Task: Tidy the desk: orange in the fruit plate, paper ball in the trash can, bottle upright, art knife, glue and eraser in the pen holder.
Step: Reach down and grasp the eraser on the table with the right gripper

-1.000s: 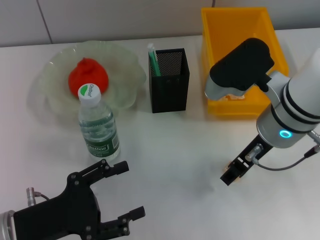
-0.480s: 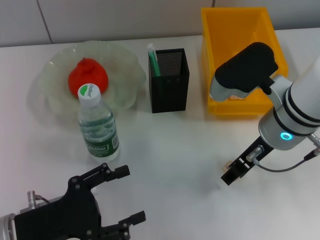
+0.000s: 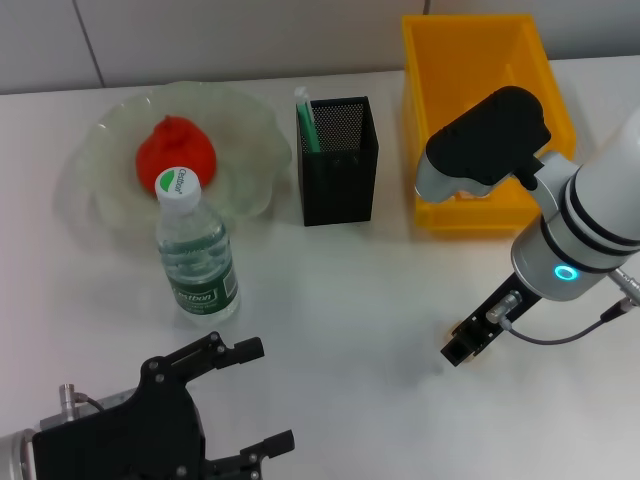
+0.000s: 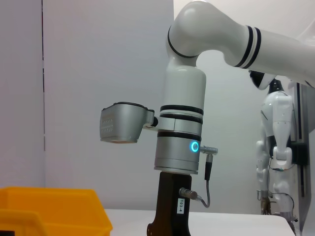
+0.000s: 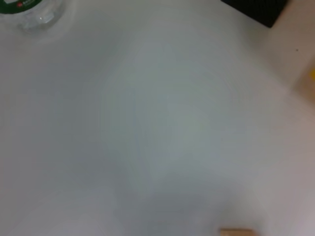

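The orange [image 3: 177, 148] lies in the glass fruit plate [image 3: 250, 120] at the back left. In front of the plate the bottle [image 3: 195, 255] stands upright, its cap on. A green and white stick [image 3: 306, 122] pokes out of the black mesh pen holder [image 3: 340, 170]; I cannot tell which item it is, and no art knife, glue or eraser shows elsewhere. The yellow trash can [image 3: 480, 60] stands at the back right; the paper ball is hidden. My right gripper [image 3: 466, 344] hangs low over the table in front of the can. My left gripper [image 3: 268, 394] is open at the near left, holding nothing.
My right arm's forearm and wrist housing [image 3: 490, 135] overhang the can's front wall. The left wrist view shows the right arm [image 4: 179, 147] upright beside the yellow can [image 4: 54, 211]. In the right wrist view, a tan block shows at the bottom edge, on the white table [image 5: 157, 128].
My left gripper has barely moved. The right arm has barely shifted.
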`<control>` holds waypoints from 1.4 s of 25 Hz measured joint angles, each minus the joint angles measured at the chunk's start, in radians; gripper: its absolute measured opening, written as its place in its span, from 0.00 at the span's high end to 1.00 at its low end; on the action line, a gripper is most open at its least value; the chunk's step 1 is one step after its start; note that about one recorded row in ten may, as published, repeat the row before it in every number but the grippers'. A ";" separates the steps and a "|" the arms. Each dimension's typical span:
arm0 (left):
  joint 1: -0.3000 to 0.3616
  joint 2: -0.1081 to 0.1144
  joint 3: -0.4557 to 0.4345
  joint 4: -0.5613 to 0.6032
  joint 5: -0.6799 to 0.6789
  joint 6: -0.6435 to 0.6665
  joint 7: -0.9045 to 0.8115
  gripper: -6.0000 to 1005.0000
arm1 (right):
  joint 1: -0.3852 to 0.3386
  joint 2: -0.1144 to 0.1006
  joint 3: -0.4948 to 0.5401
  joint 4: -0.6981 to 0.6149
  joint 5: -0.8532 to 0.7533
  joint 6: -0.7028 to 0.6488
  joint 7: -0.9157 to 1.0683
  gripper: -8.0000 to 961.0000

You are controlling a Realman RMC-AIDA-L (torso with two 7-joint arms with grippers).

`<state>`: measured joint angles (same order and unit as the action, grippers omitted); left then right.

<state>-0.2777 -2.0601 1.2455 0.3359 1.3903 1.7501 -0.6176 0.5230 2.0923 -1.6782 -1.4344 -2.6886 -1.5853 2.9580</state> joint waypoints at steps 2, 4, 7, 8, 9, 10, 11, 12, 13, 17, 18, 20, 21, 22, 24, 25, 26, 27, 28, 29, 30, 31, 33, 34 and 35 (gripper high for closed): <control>-0.001 0.000 0.000 0.000 0.002 0.001 0.000 0.19 | 0.001 0.000 -0.002 0.003 0.003 0.001 0.000 0.28; -0.001 0.000 -0.001 0.000 0.004 0.001 0.000 0.19 | 0.001 0.000 -0.002 0.003 0.003 0.001 0.000 0.31; -0.001 0.000 -0.002 0.002 0.005 0.002 0.000 0.19 | 0.002 0.000 0.000 0.007 0.005 0.002 0.000 0.35; -0.001 0.000 -0.002 0.002 0.005 0.002 0.000 0.19 | 0.002 0.000 0.000 0.007 0.005 0.002 0.000 0.37; -0.001 0.000 -0.001 0.002 0.005 0.002 0.000 0.19 | 0.002 0.000 0.000 0.010 0.005 0.002 0.000 0.38; -0.001 0.000 -0.001 0.002 0.005 0.002 0.000 0.19 | 0.002 0.000 0.000 0.013 0.005 0.002 0.000 0.40; -0.001 0.000 -0.001 0.003 0.005 0.002 0.000 0.19 | 0.002 0.000 0.001 0.015 0.005 0.002 0.000 0.41; -0.001 0.000 0.000 0.003 0.005 0.003 0.000 0.19 | 0.002 0.000 0.001 0.019 0.006 0.002 0.000 0.42; -0.002 0.000 0.000 0.003 0.006 0.003 -0.001 0.19 | 0.002 0.000 0.001 0.019 0.006 0.002 0.000 0.44; -0.002 0.000 0.000 0.003 0.007 0.003 -0.001 0.19 | 0.003 0.000 0.002 0.020 0.006 0.002 0.000 0.54; -0.002 0.000 0.000 0.003 0.008 0.003 -0.001 0.19 | 0.003 0.000 0.002 0.020 0.006 0.002 0.000 0.53; -0.003 0.000 0.000 0.003 0.008 0.004 -0.001 0.19 | 0.005 0.000 0.002 0.023 0.006 0.002 0.000 0.53; -0.003 0.000 0.000 0.003 0.009 0.004 -0.001 0.19 | 0.006 0.000 0.002 0.026 0.006 0.002 0.000 0.53; -0.003 0.000 0.000 0.003 0.009 0.004 -0.001 0.19 | 0.008 0.000 0.002 0.029 0.006 0.002 0.000 0.53; -0.003 0.000 0.000 0.003 0.009 0.005 -0.001 0.19 | 0.010 0.000 0.002 0.034 0.006 0.002 0.000 0.54; -0.003 0.000 0.000 0.003 0.009 0.005 -0.001 0.19 | 0.011 0.000 0.002 0.037 0.006 0.002 0.000 0.54; -0.003 0.000 0.000 0.003 0.009 0.005 -0.001 0.19 | 0.012 0.000 0.002 0.038 0.006 0.002 0.000 0.55; -0.003 0.000 0.000 0.003 0.009 0.005 -0.001 0.19 | 0.014 -0.001 0.002 0.041 0.006 0.002 0.000 0.56; -0.003 0.000 0.000 0.003 0.009 0.005 -0.001 0.19 | 0.014 -0.001 0.002 0.041 0.006 0.002 0.000 0.57; -0.003 -0.001 0.000 0.003 0.009 0.005 -0.001 0.19 | 0.015 -0.001 0.002 0.042 0.006 0.002 0.000 0.58; -0.003 -0.001 0.000 0.003 0.009 0.004 -0.001 0.19 | 0.015 -0.001 0.002 0.044 0.006 0.003 0.000 0.59; -0.003 -0.001 0.000 0.003 0.009 0.004 -0.001 0.19 | 0.016 -0.001 0.002 0.045 0.006 0.005 0.000 0.59; -0.003 -0.002 0.000 0.003 0.009 0.004 -0.001 0.19 | 0.016 -0.001 0.002 0.048 0.006 0.009 0.000 0.61; -0.003 -0.002 0.000 0.003 0.009 0.004 -0.001 0.19 | 0.016 -0.002 0.002 0.050 0.006 0.011 -0.001 0.62; -0.003 -0.002 0.000 0.003 0.009 0.003 -0.001 0.19 | 0.016 -0.002 0.002 0.052 0.006 0.012 -0.001 0.63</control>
<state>-0.2807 -2.0617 1.2456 0.3390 1.3990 1.7534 -0.6182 0.5393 2.0903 -1.6767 -1.3826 -2.6827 -1.5734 2.9569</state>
